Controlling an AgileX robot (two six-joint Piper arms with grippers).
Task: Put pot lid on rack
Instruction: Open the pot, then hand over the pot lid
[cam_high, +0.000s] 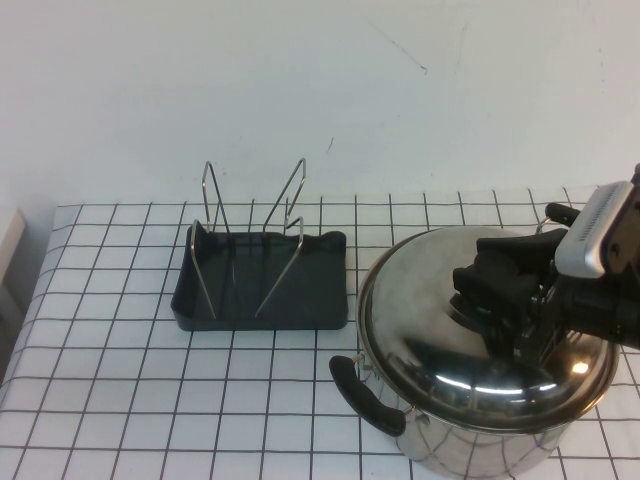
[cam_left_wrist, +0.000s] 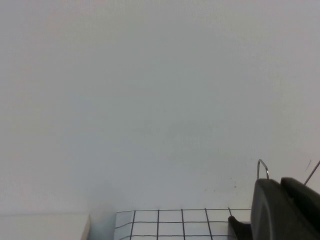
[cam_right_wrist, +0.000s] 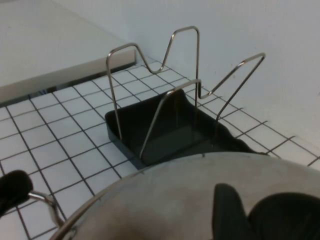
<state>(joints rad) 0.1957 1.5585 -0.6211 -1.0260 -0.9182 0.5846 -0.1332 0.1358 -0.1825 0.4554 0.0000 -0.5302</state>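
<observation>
While the white counter (cam_high: 120, 400) with its black grid lines spans the whole scene, a deep steel pot (cam_high: 480, 440) stands at its near right, one black handle (cam_high: 365, 392) jutting toward the robot's left. On top of that pot sits the pot lid (cam_high: 440, 340), a shiny dome that looks slightly tilted. The right end effector (cam_high: 490, 285) is down at the centre of the lid, where the knob would be, though whether its fingers are clenched there I cannot tell. To the left of the pot, close by, stands the rack (cam_high: 260, 285), a dark tray with upright wire loops (cam_high: 290, 200), nothing in its slots. Only a dark part of the left end effector (cam_left_wrist: 282, 210) shows in the left wrist view, held away from the lid; its state I cannot tell.
</observation>
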